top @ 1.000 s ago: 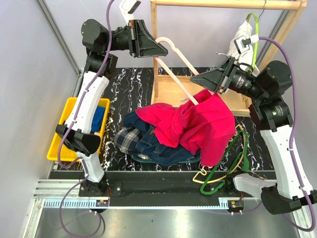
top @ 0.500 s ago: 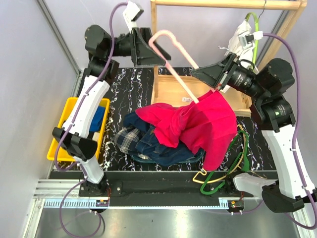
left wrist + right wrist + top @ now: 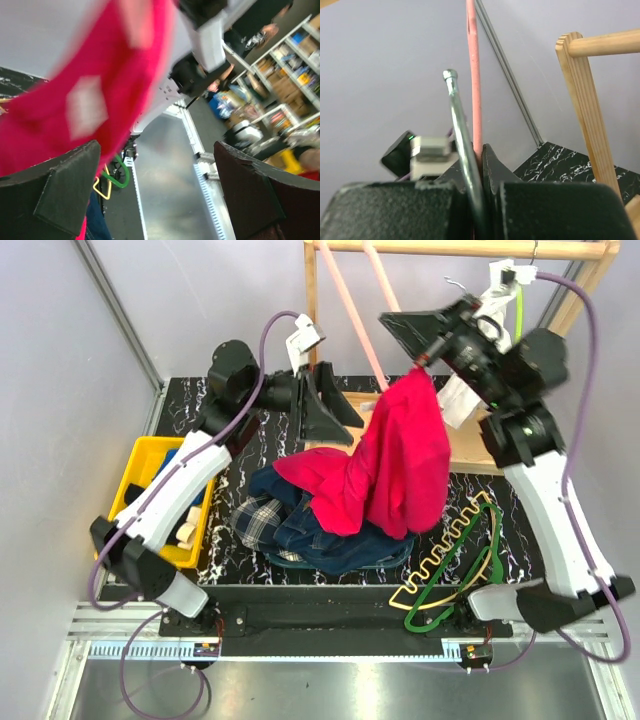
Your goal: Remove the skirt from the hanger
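A tartan garment (image 3: 255,520) lies crumpled on the table's middle left, mostly under a navy denim garment (image 3: 330,545) and the red skirt (image 3: 400,460). The pale yellow hanger (image 3: 445,545) with its zigzag bar lies on the table at the front right, apart from the skirt; one corner (image 3: 102,187) shows in the left wrist view. My right gripper (image 3: 395,325) is raised by the wooden rail, shut on a pink hanger (image 3: 472,75) that carries the red skirt. My left gripper (image 3: 338,433) hangs open above the pile, nothing between its fingers (image 3: 50,195).
A wooden rack (image 3: 460,248) stands at the back. A green hanger (image 3: 490,550) lies tangled with the yellow one. A yellow bin (image 3: 140,455) sits at the left edge. A thin metal hook (image 3: 460,130) stands just before my right jaws.
My left gripper let go of the pink hanger, opened and dropped toward the pile. My right gripper closed on the hanger and lifted it and the red skirt toward the rail.
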`<state>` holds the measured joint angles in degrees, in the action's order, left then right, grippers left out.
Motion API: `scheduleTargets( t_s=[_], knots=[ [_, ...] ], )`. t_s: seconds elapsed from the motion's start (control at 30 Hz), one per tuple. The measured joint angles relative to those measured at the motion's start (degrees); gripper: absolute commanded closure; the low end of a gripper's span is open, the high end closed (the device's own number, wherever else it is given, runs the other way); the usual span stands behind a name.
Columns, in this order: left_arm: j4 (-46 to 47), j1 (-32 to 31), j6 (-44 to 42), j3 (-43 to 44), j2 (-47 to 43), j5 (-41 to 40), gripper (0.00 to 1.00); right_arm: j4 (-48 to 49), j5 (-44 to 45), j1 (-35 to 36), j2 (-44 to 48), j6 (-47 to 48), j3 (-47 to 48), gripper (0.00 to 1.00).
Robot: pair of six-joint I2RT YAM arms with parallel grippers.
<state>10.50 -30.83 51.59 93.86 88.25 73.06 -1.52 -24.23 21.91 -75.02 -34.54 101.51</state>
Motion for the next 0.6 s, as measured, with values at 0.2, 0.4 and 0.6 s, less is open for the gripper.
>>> scheduleTargets(
  t_s=[0.2, 0.4, 0.6],
  knots=[
    [-5.4, -4.7, -11.8, -6.8, -6.9, -4.0, 0.01, 2.6, 2.1, 2.6, -7.0, -0.3, 3.8, 1.0],
    [-17.7, -9.2, -27.7, -13.9, -6.9, -12.7, 0.01, 7.1, 2.6, 3.0, -7.9, -3.8, 6.4, 1.0],
    [-27.3, -2.1, -34.9, -9.8, -6.4, -18.3, 0.01, 7.9, 2.3, 3.7, -7.1, -4.4, 9.2, 1.0]
  ],
)
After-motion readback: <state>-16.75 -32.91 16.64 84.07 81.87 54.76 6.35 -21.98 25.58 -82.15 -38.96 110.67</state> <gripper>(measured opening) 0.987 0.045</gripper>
